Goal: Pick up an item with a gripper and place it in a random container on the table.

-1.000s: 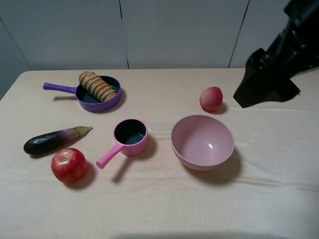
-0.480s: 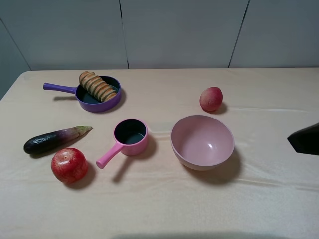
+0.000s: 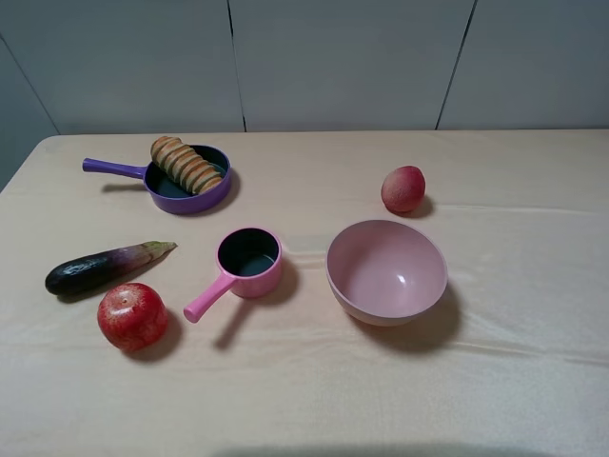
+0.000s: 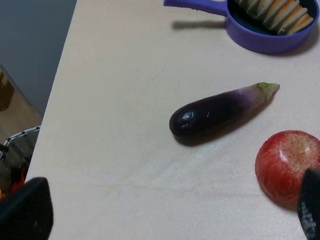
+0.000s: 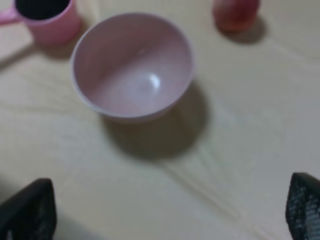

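The tan-brown ridged bread roll point(image 3: 186, 165) lies across the purple frying pan point(image 3: 190, 205) at the back left of the cream-clothed table point(image 3: 314, 400). The left wrist view also shows the roll point(image 4: 275, 11) in the pan point(image 4: 265, 44). No arm shows in the exterior view. In the left wrist view my left gripper point(image 4: 167, 212) is open and empty, well short of the pan, with the eggplant and an apple ahead of it. In the right wrist view my right gripper point(image 5: 166, 210) is open and empty, held back from the pink bowl.
A dark purple eggplant point(image 3: 100, 268) and a red apple point(image 3: 132, 316) lie at the front left. A pink saucepan point(image 3: 249, 259) and a pink bowl point(image 3: 386, 271) stand mid-table. A red peach point(image 3: 403, 188) sits behind the bowl. The table's left edge point(image 4: 55, 80) shows.
The right arm, at the upper right of the exterior view a second ago, moved down and out past the right edge. The objects have not moved.
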{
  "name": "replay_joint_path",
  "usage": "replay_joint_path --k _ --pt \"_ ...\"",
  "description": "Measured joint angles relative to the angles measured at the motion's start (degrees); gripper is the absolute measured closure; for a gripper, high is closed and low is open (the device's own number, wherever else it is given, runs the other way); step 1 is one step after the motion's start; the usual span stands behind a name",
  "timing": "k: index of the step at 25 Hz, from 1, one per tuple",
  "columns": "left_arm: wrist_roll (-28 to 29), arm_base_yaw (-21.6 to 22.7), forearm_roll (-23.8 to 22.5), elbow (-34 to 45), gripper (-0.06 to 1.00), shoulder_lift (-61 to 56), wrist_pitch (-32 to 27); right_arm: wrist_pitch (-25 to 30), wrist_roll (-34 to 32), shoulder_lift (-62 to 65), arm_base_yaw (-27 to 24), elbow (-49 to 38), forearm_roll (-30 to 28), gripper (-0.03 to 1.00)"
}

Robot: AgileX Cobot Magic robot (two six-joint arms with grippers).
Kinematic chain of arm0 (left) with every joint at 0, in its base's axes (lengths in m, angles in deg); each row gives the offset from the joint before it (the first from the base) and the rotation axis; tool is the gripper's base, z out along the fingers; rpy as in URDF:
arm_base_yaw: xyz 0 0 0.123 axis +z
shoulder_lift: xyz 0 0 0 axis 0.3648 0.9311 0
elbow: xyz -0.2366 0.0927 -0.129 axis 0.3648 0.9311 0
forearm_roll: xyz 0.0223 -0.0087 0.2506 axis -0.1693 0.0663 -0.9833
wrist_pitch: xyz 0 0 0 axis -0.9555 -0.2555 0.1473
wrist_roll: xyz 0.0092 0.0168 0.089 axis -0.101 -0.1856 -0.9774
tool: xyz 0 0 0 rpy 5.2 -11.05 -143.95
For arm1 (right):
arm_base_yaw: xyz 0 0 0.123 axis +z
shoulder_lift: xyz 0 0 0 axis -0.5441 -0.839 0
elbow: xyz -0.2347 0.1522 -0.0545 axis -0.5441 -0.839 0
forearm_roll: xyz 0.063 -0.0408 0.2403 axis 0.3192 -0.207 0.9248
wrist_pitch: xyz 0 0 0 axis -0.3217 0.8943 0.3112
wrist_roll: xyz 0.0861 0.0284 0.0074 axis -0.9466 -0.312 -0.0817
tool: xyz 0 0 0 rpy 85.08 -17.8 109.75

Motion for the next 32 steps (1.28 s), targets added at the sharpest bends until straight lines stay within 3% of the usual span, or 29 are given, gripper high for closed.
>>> replay_joint_path --k 9,13,19,32 --pt "0.0 0.0 0.0 0.0 -0.05 0.0 0.0 -2.99 2.81 7.64 -19.75 -0.57 2.74 0.27" --pt "0.0 0.0 0.0 0.0 -0.05 0.0 0.0 -3.36 4.05 9.64 -25.13 -0.63 4.48 0.27" --pt "0.0 0.0 0.0 0.0 -0.05 0.0 0.0 -6.31 4.3 15.67 -26.2 -5.2 4.72 0.27" --pt "0.0 0.0 0.0 0.0 -0.05 0.0 0.0 -5.38 4.55 19.4 -26.2 -7.84 4.84 0.27"
